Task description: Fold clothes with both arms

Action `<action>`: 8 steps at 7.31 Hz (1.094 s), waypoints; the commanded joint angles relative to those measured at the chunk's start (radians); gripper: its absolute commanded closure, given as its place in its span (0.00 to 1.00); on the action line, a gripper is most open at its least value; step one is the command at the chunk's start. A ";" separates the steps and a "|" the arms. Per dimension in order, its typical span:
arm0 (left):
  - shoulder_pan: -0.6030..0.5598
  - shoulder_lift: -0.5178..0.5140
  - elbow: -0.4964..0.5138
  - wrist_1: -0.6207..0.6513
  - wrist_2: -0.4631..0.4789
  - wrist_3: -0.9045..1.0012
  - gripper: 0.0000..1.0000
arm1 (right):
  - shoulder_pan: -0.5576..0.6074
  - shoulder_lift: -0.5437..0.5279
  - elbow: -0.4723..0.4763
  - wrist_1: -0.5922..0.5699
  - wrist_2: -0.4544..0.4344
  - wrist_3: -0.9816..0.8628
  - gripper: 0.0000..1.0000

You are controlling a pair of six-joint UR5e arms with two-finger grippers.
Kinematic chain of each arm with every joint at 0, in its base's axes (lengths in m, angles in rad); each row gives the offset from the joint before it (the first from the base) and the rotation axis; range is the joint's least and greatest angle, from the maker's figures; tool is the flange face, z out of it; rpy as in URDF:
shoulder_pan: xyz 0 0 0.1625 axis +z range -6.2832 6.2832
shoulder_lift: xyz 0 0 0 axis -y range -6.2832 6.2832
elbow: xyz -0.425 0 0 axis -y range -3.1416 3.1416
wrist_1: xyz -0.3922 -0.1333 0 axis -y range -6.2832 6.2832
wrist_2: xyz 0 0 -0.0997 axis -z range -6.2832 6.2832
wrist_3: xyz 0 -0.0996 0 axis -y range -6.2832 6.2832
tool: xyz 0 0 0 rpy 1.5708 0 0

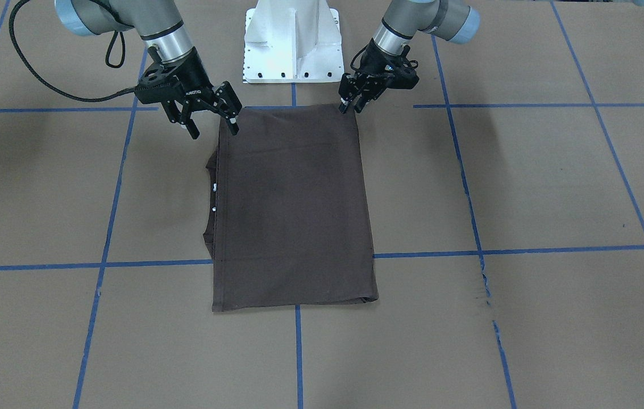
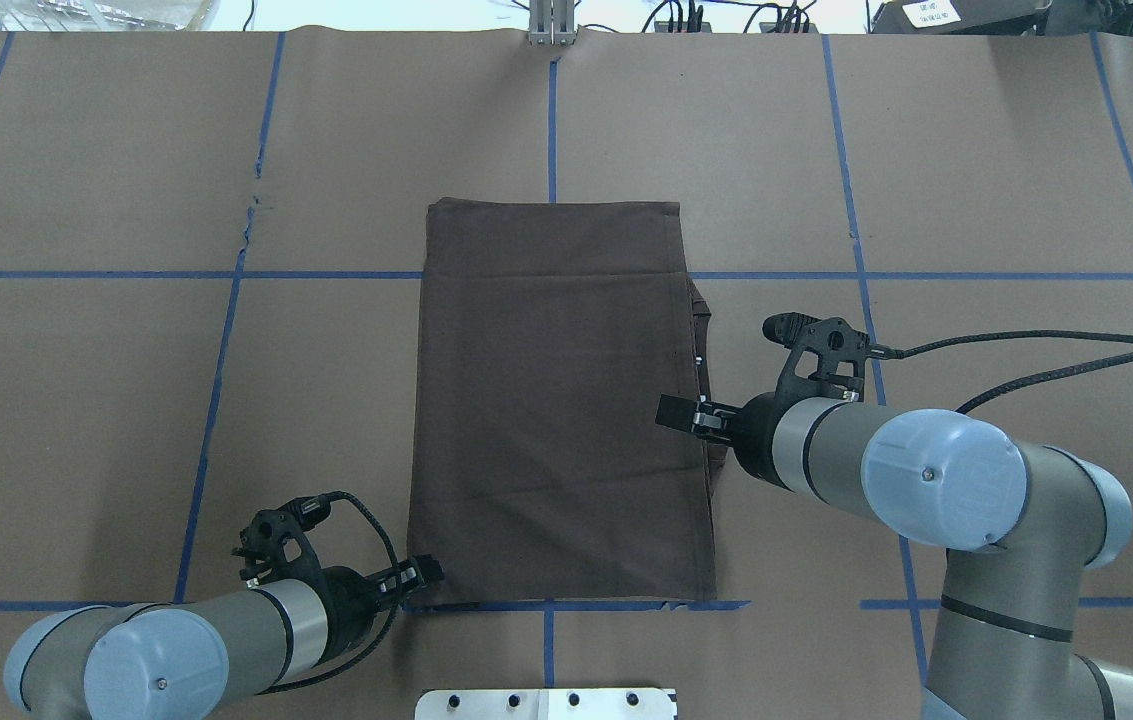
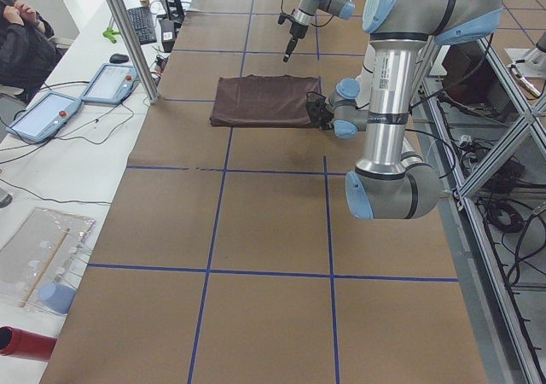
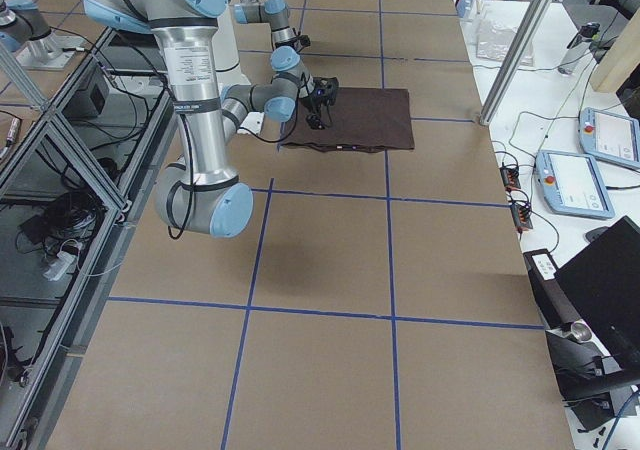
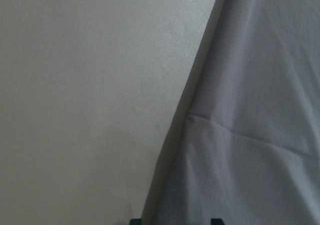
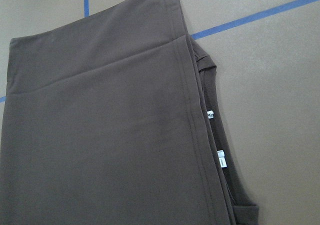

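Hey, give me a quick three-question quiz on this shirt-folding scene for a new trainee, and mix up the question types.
1. Fill the blank: the collar sticks out from the shirt on the robot's ___ side.
2. Where is the left gripper?
A) over the shirt's middle
B) at a shirt corner on the robot's side
C) well clear of the shirt
3. True or false: the right gripper is shut on the shirt.

Key:
1. right
2. B
3. False: its jaws stand wide apart.
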 commanded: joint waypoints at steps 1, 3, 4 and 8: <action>0.005 -0.002 0.003 0.000 0.001 0.000 0.43 | 0.000 -0.001 0.000 0.000 -0.007 0.000 0.00; 0.009 -0.008 0.003 0.000 -0.001 0.001 0.43 | 0.000 -0.001 -0.002 0.000 -0.009 0.000 0.00; 0.011 -0.009 0.003 0.000 -0.001 0.000 0.45 | 0.000 -0.001 -0.002 0.000 -0.009 0.000 0.00; 0.020 -0.012 0.003 0.000 -0.001 0.000 0.62 | 0.000 -0.001 -0.002 0.000 -0.009 0.000 0.00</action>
